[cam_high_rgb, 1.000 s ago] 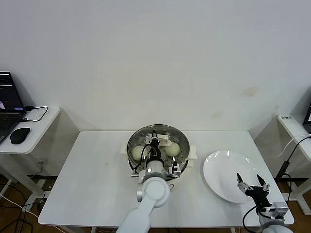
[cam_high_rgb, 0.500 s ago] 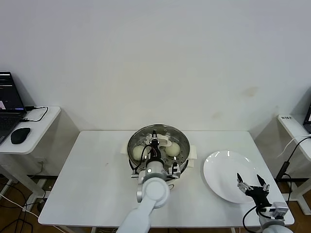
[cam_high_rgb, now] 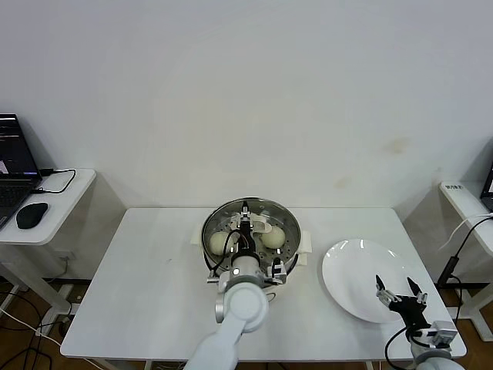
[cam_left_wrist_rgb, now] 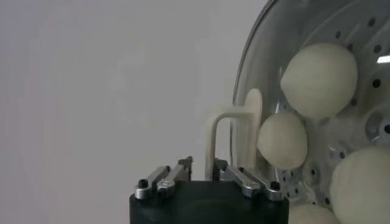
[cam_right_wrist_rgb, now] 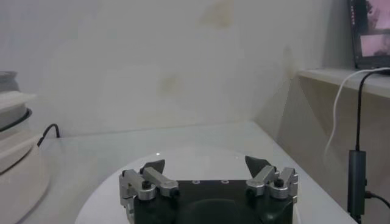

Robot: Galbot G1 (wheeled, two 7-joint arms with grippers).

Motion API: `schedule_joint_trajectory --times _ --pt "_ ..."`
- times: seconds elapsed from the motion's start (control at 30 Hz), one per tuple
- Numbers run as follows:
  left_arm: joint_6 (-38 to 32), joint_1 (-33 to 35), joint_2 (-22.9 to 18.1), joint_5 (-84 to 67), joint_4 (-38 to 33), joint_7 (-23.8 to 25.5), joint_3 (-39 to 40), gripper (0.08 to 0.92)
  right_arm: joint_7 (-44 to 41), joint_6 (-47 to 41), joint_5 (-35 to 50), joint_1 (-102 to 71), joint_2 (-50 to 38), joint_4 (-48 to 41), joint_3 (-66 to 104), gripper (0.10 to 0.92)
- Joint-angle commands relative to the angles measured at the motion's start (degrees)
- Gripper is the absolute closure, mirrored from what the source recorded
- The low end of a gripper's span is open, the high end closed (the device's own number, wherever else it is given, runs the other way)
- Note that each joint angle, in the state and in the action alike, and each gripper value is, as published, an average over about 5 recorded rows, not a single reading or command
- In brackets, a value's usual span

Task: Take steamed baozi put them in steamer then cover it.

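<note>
The steamer (cam_high_rgb: 250, 237) is seen near the middle of the white table (cam_high_rgb: 146, 285), toward its far edge. Inside it, cream-white buns (cam_high_rgb: 272, 237) are resting on the perforated tray; two are plainly seen in the head view, one on each side of the arm, and four are counted in the left wrist view (cam_left_wrist_rgb: 319, 79), the lower ones only partly in frame. Above the steamer the left gripper (cam_high_rgb: 245, 223) is held, pointing toward the wall. In the left wrist view its fingers (cam_left_wrist_rgb: 163, 180) are about half open, and nothing is pinched. A cream handle (cam_left_wrist_rgb: 234, 137) is seen just beyond the fingertips, over the pot.

A flat white plate (cam_high_rgb: 368, 279) is set near the table's right edge, toward the near corner, with nothing lying on it. The right gripper (cam_high_rgb: 400, 291) is parked over the plate's near edge. Its fingers (cam_right_wrist_rgb: 150, 167) are spread wide apart and nothing is held.

A side desk with a laptop (cam_high_rgb: 15, 166) and a mouse (cam_high_rgb: 31, 215) is seen beyond the table's left edge.
</note>
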Motion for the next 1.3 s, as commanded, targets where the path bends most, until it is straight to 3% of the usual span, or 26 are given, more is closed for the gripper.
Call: schedule_joint_trajectory --times 0.03,0.27,0.37,0.97,1.3 --pt "0.12 0.32 0.52 -0.27 -3.15 1.33 0.36 0.47 -0.02 0.1 0.01 -0.02 -0.01 -0.15 0.04 0.203" --pt "0.3 0.9 1.47 -1.17 -6.07 2.85 0.84 0.239 -0.05 0.11 0.04 -0.11 -0.17 -0.23 0.18 0.203" --pt "0.32 1.37 1.86 -1.65 -7.16 3.36 0.99 0.189 -0.06 0.11 0.02 -0.14 -0.15 -0.22 0.21 0.203" --pt "0.05 6.66 5.37 -3.08 -14.74 3.54 -0.49 0.177 -0.21 0.02 0.01 -0.39 -0.56 -0.03 0.16 0.203" --pt "-0.09 12.38 14.64 -13.71 -26.38 0.75 -6.99 0.177 -0.58 -0.49 0.03 -2.36 -1.09 3.15 -0.47 0.203"
